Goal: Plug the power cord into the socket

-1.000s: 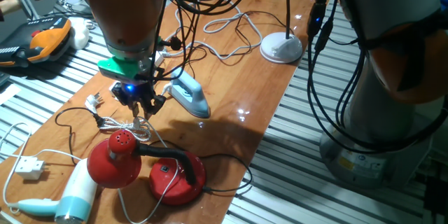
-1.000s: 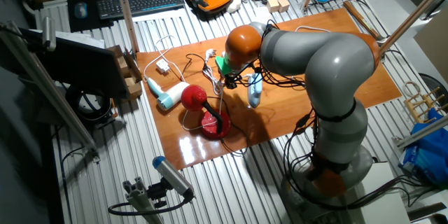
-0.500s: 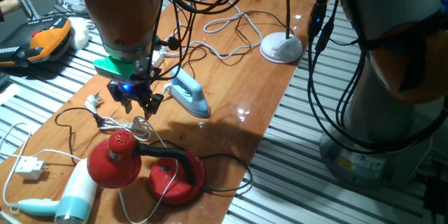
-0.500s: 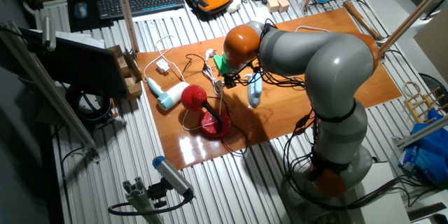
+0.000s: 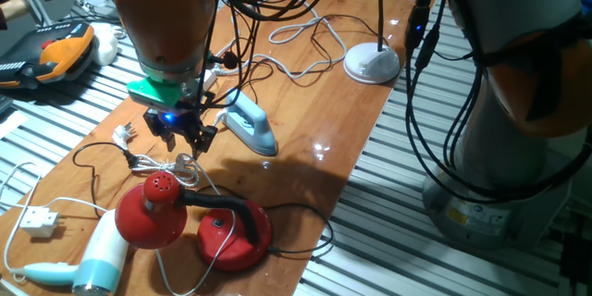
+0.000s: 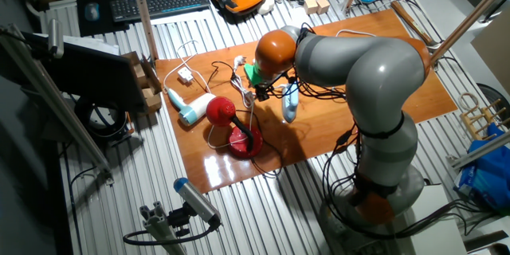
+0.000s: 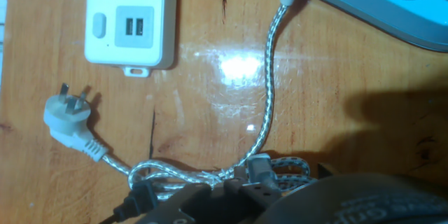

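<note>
The socket, a flat white power strip (image 7: 130, 19), lies at the top left of the hand view; in one fixed view only a corner (image 5: 214, 76) shows behind the arm. A thin white power cord (image 5: 294, 77) loops on the far part of the table. I cannot make out its plug. My gripper (image 5: 184, 136) hovers above the table between the strip and the red lamp. Its fingers stand apart and hold nothing. In the other fixed view the gripper (image 6: 256, 94) is small. Its fingertips show at the bottom of the hand view.
A bundled braided cord with a grey-white plug (image 7: 66, 115) lies just below the strip. A blue-white iron (image 5: 248, 128) sits to the right. A red lamp (image 5: 153, 208), a hair dryer (image 5: 92, 259), a small white plug block (image 5: 37, 222) and a white lamp base (image 5: 372, 63) are around.
My gripper has stayed at the same height above the bundled cord and shifted a little sideways. Nothing was taken hold of and no object moved.
</note>
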